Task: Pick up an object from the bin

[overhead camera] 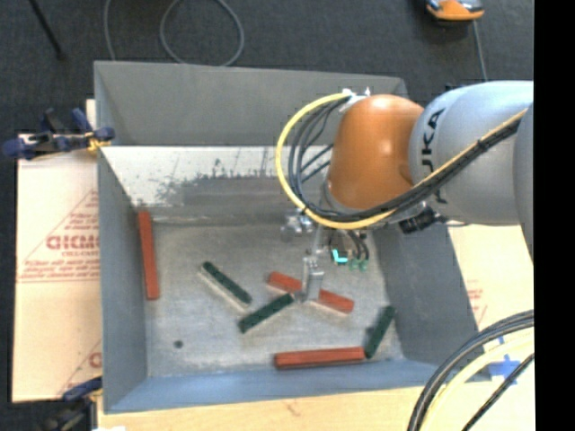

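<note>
The arm appears to be at the descent step, with nothing lifted yet. The gripper (313, 292) hangs low at the centre of the grey bin (117, 285); whether it is wide or narrow cannot be told. Its tip sits over the middle of a red stick (285, 282) (335, 302), at the upper end of a dark green stick (266, 312). Next it must settle on one of these and close squarely. A red stick (147, 254) lies along the left wall, a green-and-cream stick (225, 283) lies left of centre, and a long red bar (319, 358) and a green stick (379, 329) lie at lower right.
</note>
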You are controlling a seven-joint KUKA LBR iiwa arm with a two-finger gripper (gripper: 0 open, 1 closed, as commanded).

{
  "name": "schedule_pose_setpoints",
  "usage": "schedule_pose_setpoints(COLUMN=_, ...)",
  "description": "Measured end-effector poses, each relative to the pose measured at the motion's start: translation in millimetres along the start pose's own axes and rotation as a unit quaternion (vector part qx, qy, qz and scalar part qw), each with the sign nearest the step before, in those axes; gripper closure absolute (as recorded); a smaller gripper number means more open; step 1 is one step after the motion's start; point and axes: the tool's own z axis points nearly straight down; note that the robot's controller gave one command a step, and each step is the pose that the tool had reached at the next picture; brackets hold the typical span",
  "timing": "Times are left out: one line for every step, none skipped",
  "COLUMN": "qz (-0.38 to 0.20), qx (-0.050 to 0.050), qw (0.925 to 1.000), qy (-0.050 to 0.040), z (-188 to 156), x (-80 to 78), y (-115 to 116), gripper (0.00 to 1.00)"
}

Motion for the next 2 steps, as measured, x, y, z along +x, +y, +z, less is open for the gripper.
schedule_pose_setpoints(qz=0.094, qx=0.000, qw=0.9956, qy=-0.0003, z=87.8, x=29.5, y=1.3, gripper=0.00)
schedule_pose_setpoints(qz=0.094, qx=-0.001, qw=0.9956, qy=-0.0032, z=85.0, x=27.5, y=1.4, gripper=1.00)
